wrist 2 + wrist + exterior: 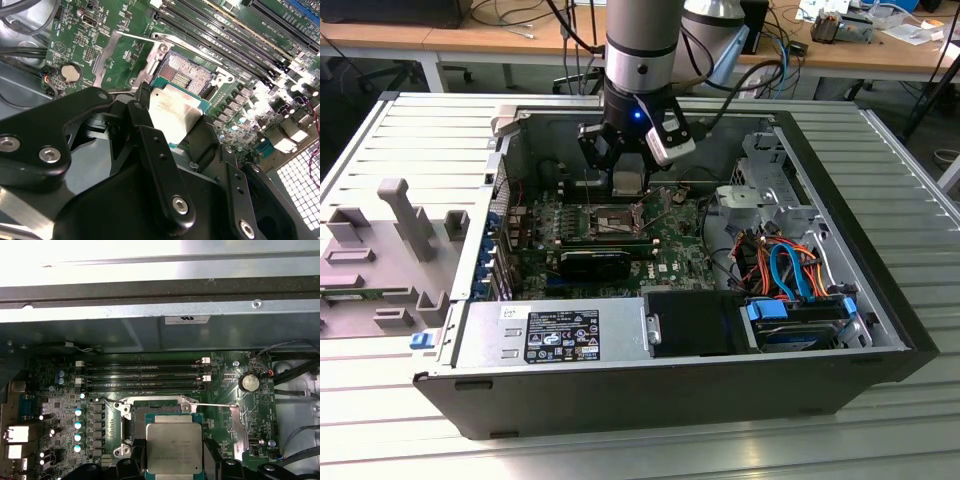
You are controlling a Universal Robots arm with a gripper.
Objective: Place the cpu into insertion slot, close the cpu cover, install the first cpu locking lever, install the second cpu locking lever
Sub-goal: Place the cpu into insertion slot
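My gripper (172,131) is shut on the cpu (172,112), a flat square chip with a silver-grey top, held by its opposite edges between the black fingers (145,125). The cpu (174,447) hovers just above and beside the insertion slot (135,422), a square socket with a silver rim and a bare dark centre. A silver plate, apparently the cpu cover (239,432), stands swung open next to the socket, and a thin locking lever (215,405) is raised. In the exterior view the gripper (626,182) hangs over the socket (608,222) inside the open computer case.
Long black memory slots (142,375) run beside the socket, and a coin battery (248,382) sits near the cover. The case walls (620,385) enclose the green motherboard. A power supply (550,335), drive cage (770,190) and cables (780,265) crowd the case. A grey fixture (390,250) lies outside it.
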